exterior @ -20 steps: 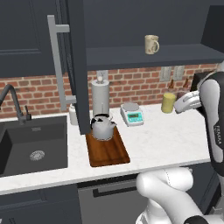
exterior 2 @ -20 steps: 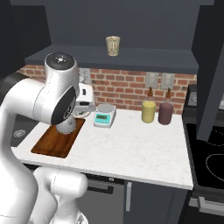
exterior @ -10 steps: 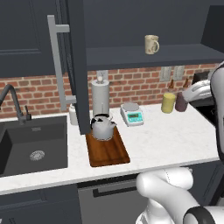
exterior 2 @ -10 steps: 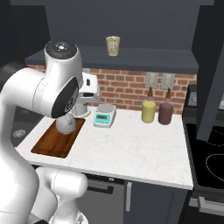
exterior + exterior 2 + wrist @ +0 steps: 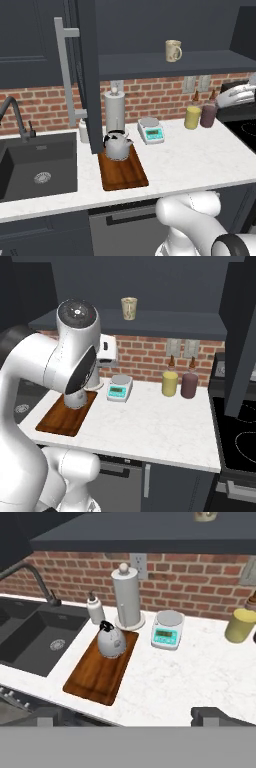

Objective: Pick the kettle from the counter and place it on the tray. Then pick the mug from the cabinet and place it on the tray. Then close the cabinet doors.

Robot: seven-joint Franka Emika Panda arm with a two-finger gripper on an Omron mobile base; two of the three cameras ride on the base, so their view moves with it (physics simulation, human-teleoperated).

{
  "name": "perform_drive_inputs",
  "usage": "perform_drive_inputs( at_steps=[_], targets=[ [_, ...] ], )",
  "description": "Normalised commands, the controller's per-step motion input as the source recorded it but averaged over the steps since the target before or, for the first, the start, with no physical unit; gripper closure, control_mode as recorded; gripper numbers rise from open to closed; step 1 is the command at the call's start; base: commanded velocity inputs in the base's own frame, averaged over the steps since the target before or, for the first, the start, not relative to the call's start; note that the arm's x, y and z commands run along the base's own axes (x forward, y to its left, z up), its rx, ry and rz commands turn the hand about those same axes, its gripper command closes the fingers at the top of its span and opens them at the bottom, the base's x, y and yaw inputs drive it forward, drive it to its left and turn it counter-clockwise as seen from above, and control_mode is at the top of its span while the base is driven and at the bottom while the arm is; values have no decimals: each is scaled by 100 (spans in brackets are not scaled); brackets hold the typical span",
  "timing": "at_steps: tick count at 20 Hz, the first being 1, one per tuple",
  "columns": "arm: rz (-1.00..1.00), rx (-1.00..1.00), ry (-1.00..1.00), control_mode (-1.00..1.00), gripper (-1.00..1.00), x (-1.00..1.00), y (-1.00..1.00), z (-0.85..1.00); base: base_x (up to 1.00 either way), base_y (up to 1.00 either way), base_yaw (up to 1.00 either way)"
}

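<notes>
Black sink (image 5: 35, 637) at nine o'clock. Silver kettle (image 5: 111, 642) sits on the tray's (image 5: 95, 679) far end. Scale (image 5: 167, 631), its readout illegible. Cream mug (image 5: 173, 50) at one o'clock on the cabinet (image 5: 200, 64) shelf. Gripper (image 5: 131, 717) wide open, empty.

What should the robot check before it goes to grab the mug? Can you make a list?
1. Kettle sits on the tray: ok.
2. Gripper is open with nothing in it: ok.
3. Mug stands upright on the cabinet shelf: ok.
4. Cabinet door is open, leaving the mug reachable: ok.
5. Room left on the tray for the mug, in front of the kettle: ok.
6. Which way the mug handle faces for a good grab: to the right.
</notes>
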Motion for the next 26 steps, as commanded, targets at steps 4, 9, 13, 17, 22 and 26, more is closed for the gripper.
perform_drive_inputs(
  at_steps=[4,9,13,17,22,26],
  targets=[
    [-5,4,-1,-100,-100,8,-3,35,0,0,0],
    [-5,2,0,-100,-100,4,0,37,0,0,0],
    [0,3,-4,-100,-100,23,0,0,0,0,0],
    [-1,4,-9,-100,-100,24,0,0,0,0,0],
    [-1,2,-1,-100,-100,26,0,0,0,0,0],
    [-1,1,0,-100,-100,27,0,0,0,0,0]
  ],
)
